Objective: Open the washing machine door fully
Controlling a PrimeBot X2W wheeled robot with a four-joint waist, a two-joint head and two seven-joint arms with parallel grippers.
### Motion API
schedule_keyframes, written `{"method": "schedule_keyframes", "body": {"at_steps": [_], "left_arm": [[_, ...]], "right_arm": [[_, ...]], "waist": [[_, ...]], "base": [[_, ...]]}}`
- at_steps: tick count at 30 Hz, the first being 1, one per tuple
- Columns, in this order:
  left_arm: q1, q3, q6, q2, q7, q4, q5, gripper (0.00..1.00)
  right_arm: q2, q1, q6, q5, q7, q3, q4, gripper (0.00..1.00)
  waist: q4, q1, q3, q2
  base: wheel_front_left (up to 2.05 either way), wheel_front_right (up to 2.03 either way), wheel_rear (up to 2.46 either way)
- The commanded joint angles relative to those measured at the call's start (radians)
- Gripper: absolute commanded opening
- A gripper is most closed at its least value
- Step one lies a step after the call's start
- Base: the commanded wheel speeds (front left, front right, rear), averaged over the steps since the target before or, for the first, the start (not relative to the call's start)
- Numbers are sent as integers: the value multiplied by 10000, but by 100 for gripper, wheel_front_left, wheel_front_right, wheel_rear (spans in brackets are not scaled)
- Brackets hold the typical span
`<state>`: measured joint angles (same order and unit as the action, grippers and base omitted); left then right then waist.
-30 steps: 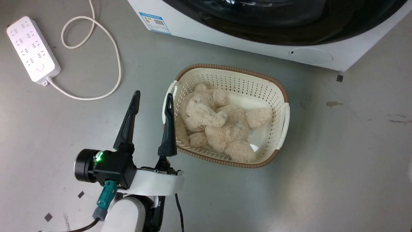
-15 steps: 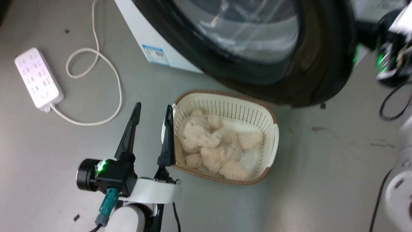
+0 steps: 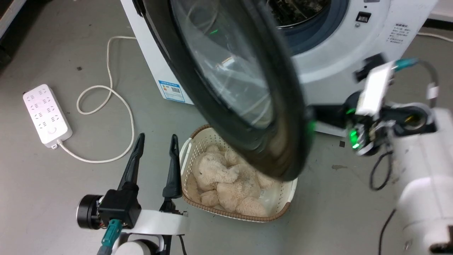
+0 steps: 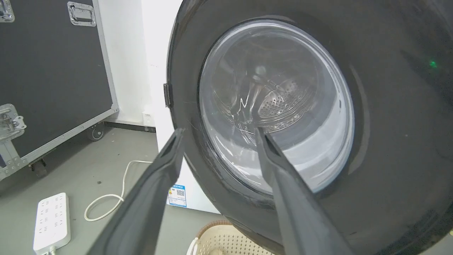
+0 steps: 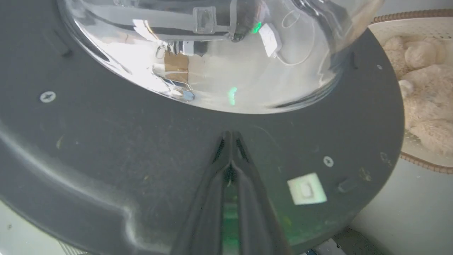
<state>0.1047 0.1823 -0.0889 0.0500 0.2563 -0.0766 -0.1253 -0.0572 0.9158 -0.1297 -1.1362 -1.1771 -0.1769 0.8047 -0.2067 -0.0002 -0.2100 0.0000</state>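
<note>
Washing machine door [image 3: 230,88] standing ajar above basket [image 3: 185,156]; right claw [image 5: 230,136] pinched together, tips at its inner face; left claw [image 3: 157,137] spread apart, empty, beside basket.

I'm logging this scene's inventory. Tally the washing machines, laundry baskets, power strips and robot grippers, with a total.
Washing machine: 1
Laundry basket: 1
Power strip: 1
Grippers: 2 (left gripper, right gripper)
Total: 5

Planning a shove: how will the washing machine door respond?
Likely stiff: the washing machine door is a thick disc around glass. Hung on the machine, it should swing. The shut right pincer might slip on its smooth face.
</note>
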Motion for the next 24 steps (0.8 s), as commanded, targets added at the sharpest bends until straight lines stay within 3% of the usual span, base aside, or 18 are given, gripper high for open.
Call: {"method": "schedule_keyframes", "body": {"at_steps": [1, 6, 7, 10, 16, 17, 18, 24], "left_arm": [[-116, -30, 46, 3, 55, 2, -10, 100], [-349, -63, 396, 8, 55, 654, -293, 100], [-349, -63, 396, 8, 55, 654, -293, 100], [-406, -15, 776, 79, 55, 1319, -413, 100], [-362, -22, 948, 94, 55, 1430, -308, 100], [-362, -31, 972, 92, 55, 1398, -295, 100], [-374, -47, 1003, 90, 55, 1363, -302, 100], [-487, -195, 1097, 67, 55, 1351, -463, 100]], "right_arm": [[70, -448, -10, -647, 47, 716, -217, 0], [70, -1320, -10, -2330, 661, 2923, -980, 0], [70, -1320, -10, -2330, 661, 2923, -980, 0], [70, -1773, -10, -3315, 1295, 4269, -1441, 0], [70, -2009, -10, -3832, 2065, 5328, -1778, 0], [70, -2004, -10, -3876, 2275, 5381, -1791, 33], [70, -1978, -10, -3801, 2530, 5415, -1777, 100], [-286, -2060, -10, -2863, 3936, 5125, -2211, 100]], "waist": [[-1, 2, 47, 0], [-56, 2, 170, 0], [-56, 2, 170, 0], [-125, 2, 282, 0], [-208, 2, 405, 0], [-206, 2, 435, 0], [-187, 2, 478, 0], [-21, 2, 867, 0]], "base": [[0, 0, 0], [0, 0, 0], [0, 0, 0], [0, 0, 0], [0, 0, 0], [0, 0, 0], [0, 0, 0], [0, 0, 0]]}}
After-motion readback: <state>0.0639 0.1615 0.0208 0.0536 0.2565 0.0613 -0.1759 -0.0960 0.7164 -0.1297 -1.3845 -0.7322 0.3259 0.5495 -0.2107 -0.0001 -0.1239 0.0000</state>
